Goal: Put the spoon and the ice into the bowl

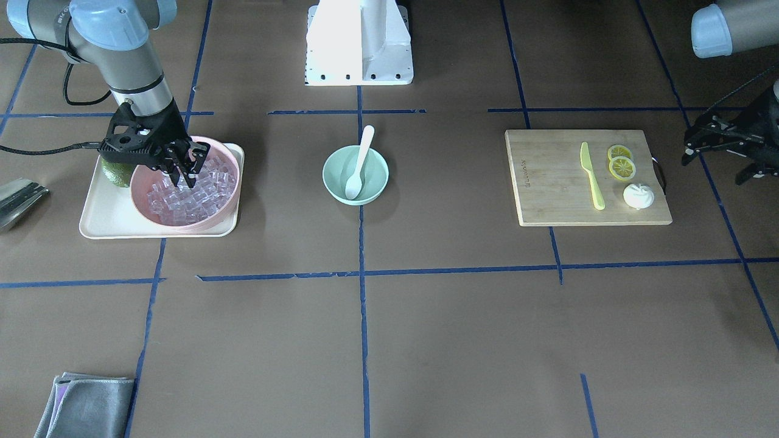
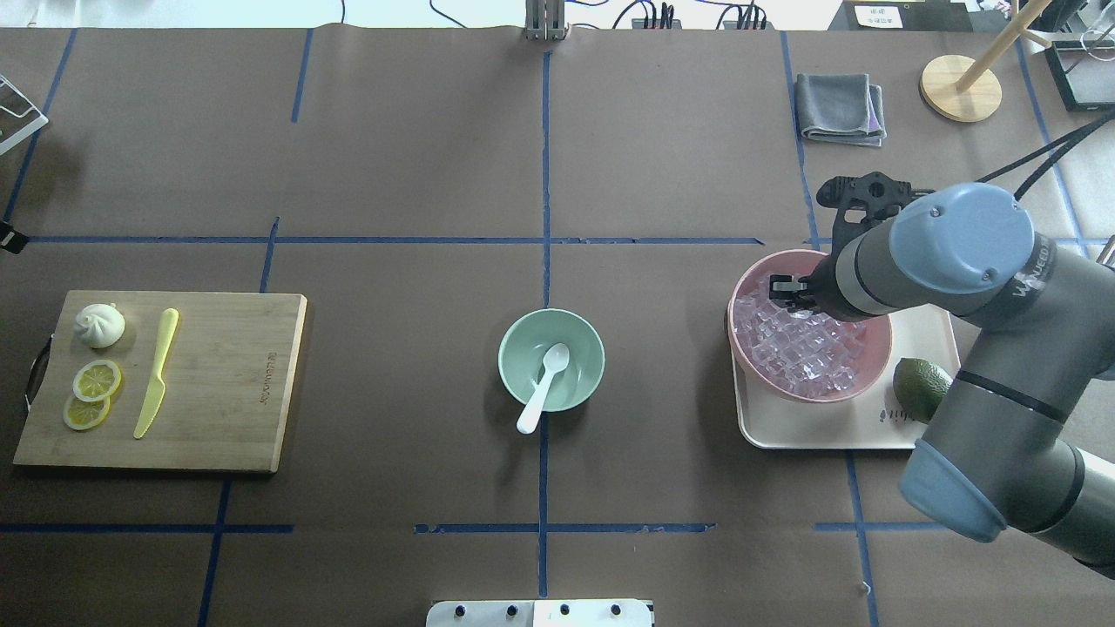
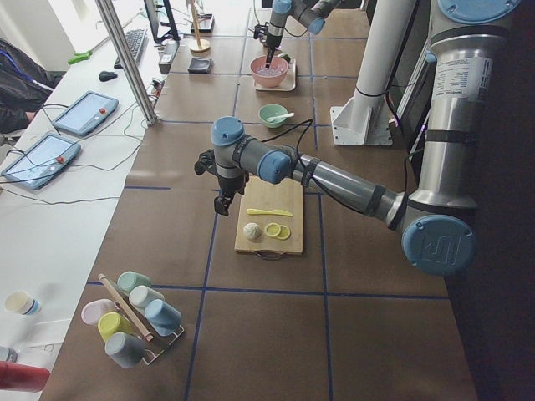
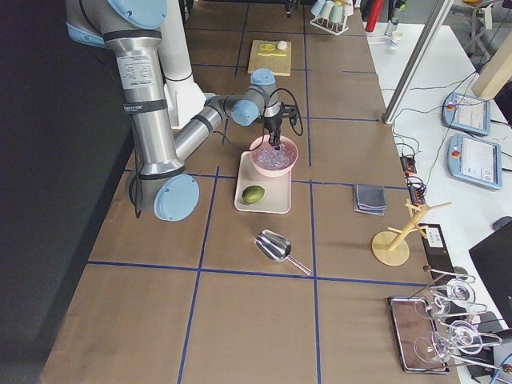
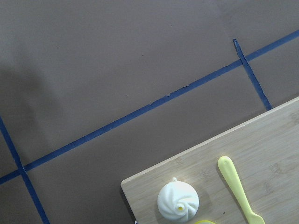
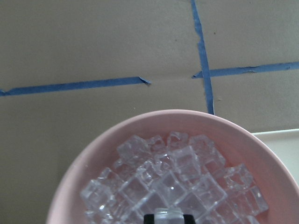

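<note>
The white spoon lies in the mint-green bowl at the table's middle, scoop inside and handle over the rim; both also show in the overhead view, spoon and bowl. My right gripper reaches down into the pink bowl full of ice cubes. In the right wrist view its black tips close on one clear ice cube at the bottom edge. My left gripper hangs open and empty beside the cutting board.
The pink bowl stands on a cream tray with a green avocado. The board holds a yellow-green knife, lemon slices and a white bun. A grey cloth and a metal scoop lie nearby.
</note>
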You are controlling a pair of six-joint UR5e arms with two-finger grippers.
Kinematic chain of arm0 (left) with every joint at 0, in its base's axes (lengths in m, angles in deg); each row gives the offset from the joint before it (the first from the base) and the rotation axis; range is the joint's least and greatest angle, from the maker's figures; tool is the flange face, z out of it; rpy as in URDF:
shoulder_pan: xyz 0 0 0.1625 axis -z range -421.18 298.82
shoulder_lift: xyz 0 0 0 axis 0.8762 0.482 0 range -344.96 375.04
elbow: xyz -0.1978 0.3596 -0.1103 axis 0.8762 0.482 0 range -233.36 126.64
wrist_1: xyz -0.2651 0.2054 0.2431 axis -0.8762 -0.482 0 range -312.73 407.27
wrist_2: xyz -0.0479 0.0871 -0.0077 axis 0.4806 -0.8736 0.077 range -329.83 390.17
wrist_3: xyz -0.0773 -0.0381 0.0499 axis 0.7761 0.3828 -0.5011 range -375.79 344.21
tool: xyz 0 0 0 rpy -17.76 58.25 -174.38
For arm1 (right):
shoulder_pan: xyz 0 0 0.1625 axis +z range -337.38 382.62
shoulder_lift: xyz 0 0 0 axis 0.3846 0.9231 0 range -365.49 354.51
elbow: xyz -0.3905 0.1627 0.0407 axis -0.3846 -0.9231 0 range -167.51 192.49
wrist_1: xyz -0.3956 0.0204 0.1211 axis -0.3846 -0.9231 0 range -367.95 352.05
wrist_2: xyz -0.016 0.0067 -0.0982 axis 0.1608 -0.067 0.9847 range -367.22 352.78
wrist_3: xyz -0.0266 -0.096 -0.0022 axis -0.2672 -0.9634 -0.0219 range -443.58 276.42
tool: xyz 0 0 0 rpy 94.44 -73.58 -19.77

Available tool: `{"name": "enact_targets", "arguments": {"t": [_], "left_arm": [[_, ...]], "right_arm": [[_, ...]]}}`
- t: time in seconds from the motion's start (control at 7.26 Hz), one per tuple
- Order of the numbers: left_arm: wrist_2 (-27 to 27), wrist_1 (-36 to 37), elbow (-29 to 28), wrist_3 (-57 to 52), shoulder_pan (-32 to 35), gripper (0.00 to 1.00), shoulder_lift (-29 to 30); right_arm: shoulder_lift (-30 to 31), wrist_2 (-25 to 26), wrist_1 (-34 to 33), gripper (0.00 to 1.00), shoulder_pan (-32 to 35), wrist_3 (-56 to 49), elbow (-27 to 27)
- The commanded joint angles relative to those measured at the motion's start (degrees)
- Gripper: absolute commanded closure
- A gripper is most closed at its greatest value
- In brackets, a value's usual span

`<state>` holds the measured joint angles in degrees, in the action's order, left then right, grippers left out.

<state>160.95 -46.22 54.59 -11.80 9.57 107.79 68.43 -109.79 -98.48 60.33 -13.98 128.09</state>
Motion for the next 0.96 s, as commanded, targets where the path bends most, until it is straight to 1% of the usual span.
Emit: {"name": "enact_targets", "arguments": {"t": [0.0,0.14,0.28,0.41,0.55,0.69,0.83], "left_arm": [[0.00,-0.46,0.51,3.19,0.00,0.00,0.16],[0.09,-0.46,1.03,3.21,0.00,0.00,0.16],[0.09,-0.20,1.21,3.22,0.00,0.00,0.07],[0.09,-0.11,1.13,3.22,-0.09,0.00,0.16],[0.09,-0.11,1.13,3.22,-0.09,0.00,-0.10],[0.09,-0.20,0.95,3.22,-0.09,0.00,-0.19],[0.09,-0.37,0.34,3.13,-0.09,0.00,-0.02]], "right_arm": [[-13.58,0.26,-13.42,0.95,-1.92,5.69,-0.64],[-15.80,0.69,-13.36,0.94,-4.03,11.12,-1.07],[-19.91,2.87,-13.36,0.93,-6.83,14.48,-3.86],[-23.69,5.94,-13.19,0.93,-10.25,18.17,-8.59],[-25.56,7.62,-10.23,0.91,-12.46,20.30,-12.64],[-25.66,10.43,-4.37,0.91,-14.57,22.67,-16.86],[-26.45,12.45,-1.61,0.90,-15.72,23.65,-19.77]]}}
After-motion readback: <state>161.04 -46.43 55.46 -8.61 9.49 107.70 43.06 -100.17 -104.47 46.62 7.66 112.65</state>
